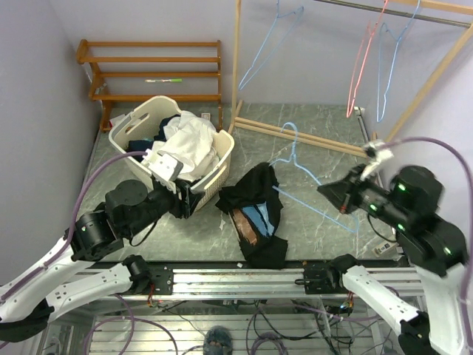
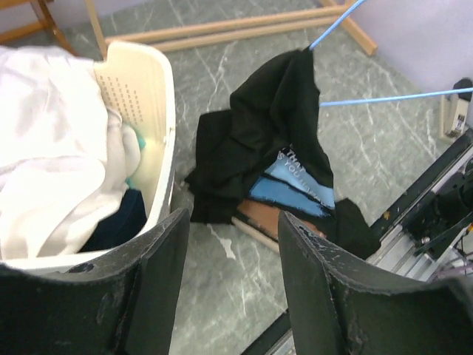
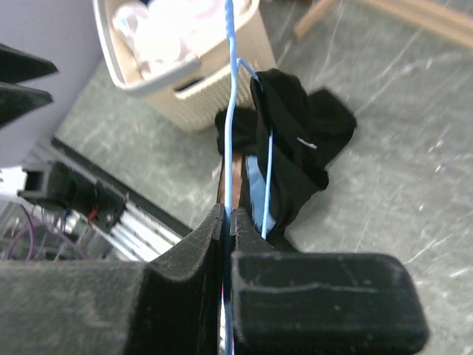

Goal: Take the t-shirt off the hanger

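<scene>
The black t-shirt [image 1: 255, 211] with a blue print lies crumpled on the grey table, right of the basket. It also shows in the left wrist view [image 2: 273, 133] and the right wrist view [image 3: 295, 140]. The blue wire hanger [image 1: 303, 174] lies tilted, one end still inside the shirt. My right gripper [image 1: 325, 191] is shut on the hanger's wire [image 3: 230, 111], to the right of the shirt. My left gripper [image 1: 185, 203] is open and empty beside the basket, left of the shirt; in the left wrist view [image 2: 233, 244] bare table and part of the shirt show between the jaws.
A cream laundry basket [image 1: 222, 166] full of clothes stands left of the shirt. A wooden clothes rack [image 1: 310, 137] at the back right holds blue and red hangers [image 1: 366, 59]. A wooden shelf [image 1: 151, 74] stands at the back left. A metal rail [image 1: 236, 277] runs along the near edge.
</scene>
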Robot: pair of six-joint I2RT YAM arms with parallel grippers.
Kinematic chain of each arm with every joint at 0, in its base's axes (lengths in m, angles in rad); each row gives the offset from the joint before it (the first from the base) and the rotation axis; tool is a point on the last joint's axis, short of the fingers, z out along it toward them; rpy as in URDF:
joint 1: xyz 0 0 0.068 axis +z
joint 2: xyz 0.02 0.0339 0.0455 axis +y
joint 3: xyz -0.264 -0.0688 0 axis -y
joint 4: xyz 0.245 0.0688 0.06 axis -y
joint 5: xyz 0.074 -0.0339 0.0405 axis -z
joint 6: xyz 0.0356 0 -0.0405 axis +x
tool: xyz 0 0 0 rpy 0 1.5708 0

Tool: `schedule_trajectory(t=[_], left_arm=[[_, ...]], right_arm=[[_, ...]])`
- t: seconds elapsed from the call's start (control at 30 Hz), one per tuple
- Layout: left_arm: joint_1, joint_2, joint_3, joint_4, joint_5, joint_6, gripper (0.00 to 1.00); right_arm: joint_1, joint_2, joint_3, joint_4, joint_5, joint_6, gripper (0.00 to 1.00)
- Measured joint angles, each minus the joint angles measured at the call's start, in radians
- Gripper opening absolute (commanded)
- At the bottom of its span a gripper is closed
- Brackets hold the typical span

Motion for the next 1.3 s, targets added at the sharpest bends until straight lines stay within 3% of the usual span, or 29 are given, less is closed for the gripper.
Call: schedule_trajectory(t=[0.17, 0.3, 0.63, 0.83, 1.03, 1.3], left_arm=[[0.000, -0.040, -0.057, -0.031, -0.004, -0.026, 0.62], [0.000, -0.081, -0.095, -0.042, -0.011, -0.048, 0.61], [0.000, -0.115, -0.148, -0.063, -0.020, -0.086, 0.61], [0.000, -0.126, -0.150, -0.065, -0.021, -0.094, 0.61], [0.000, -0.130, -0.151, -0.066, -0.023, -0.101, 0.61], [0.000, -0.129, -0.151, -0.066, -0.025, -0.102, 0.61]], right_arm=[[0.000, 0.103, -0.070, -0.038, -0.040, -0.008, 0.00], [0.000, 0.095, -0.066, -0.045, -0.046, -0.007, 0.00], [0.000, 0.077, 0.097, 0.010, 0.060, 0.026, 0.00], [0.000, 0.071, 0.018, 0.068, -0.039, 0.028, 0.00], [0.000, 0.176, -0.113, -0.025, -0.092, -0.024, 0.00], [0.000, 0.143, 0.011, -0.100, -0.027, -0.029, 0.00]])
